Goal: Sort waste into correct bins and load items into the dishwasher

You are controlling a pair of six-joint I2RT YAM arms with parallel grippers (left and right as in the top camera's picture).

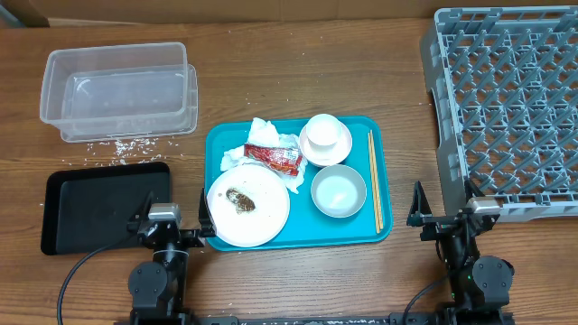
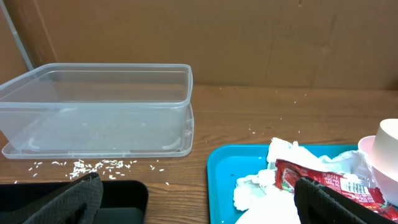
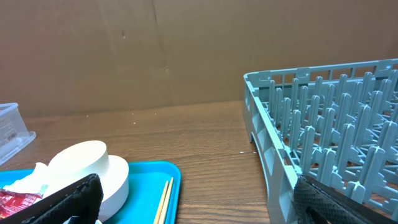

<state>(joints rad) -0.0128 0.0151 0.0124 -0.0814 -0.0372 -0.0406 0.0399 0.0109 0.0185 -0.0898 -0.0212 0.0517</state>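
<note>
Left fingers point(image 2: 62, 202) and right fingers point(image 3: 62, 200) spread wide, empty, near front desk edge. Red snack wrapper point(image 1: 274, 157) likely light, crinkly, slippery; pinch a raised fold. White plate point(image 1: 271, 215) rigid, breakable; take the rim.

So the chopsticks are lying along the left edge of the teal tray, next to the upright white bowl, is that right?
Not quite. The chopsticks lie along the right edge of the teal tray, not the left. They are next to the upright white bowl, as you said. The overhead view shows this.
</note>
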